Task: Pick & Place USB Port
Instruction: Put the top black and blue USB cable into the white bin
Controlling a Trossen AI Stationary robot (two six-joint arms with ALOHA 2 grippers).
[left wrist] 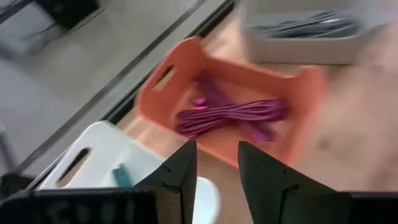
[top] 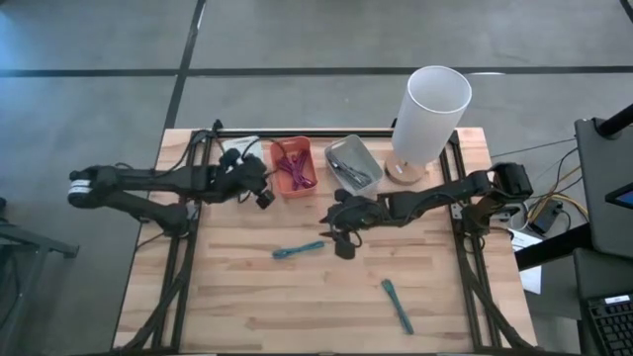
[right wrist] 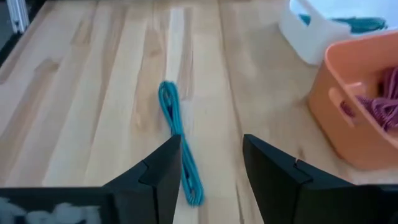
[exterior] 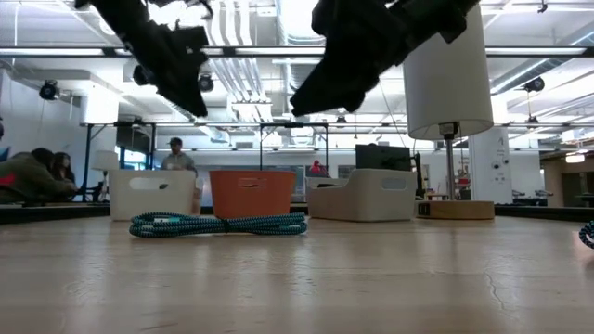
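A teal coiled USB cable [top: 299, 250] lies flat on the wooden table, near its middle; the low view shows that cable [exterior: 218, 224] and so does the right wrist view [right wrist: 177, 140]. A second teal cable [top: 398, 305] lies nearer the near right corner. My right gripper [top: 334, 235] hovers open just right of the first cable, raised above the table [right wrist: 211, 180]. My left gripper [top: 267, 195] is open in the air beside the orange bin [top: 294, 166], which holds a purple cable [left wrist: 230, 115]. In the left wrist view its fingers [left wrist: 217, 177] hold nothing.
A white bin [top: 237, 148] with a teal cable inside stands left of the orange bin; a grey bin [top: 353, 163] with grey cables stands to its right. A tall white lamp [top: 425, 119] stands at the far right. People sit in the room beyond the table.
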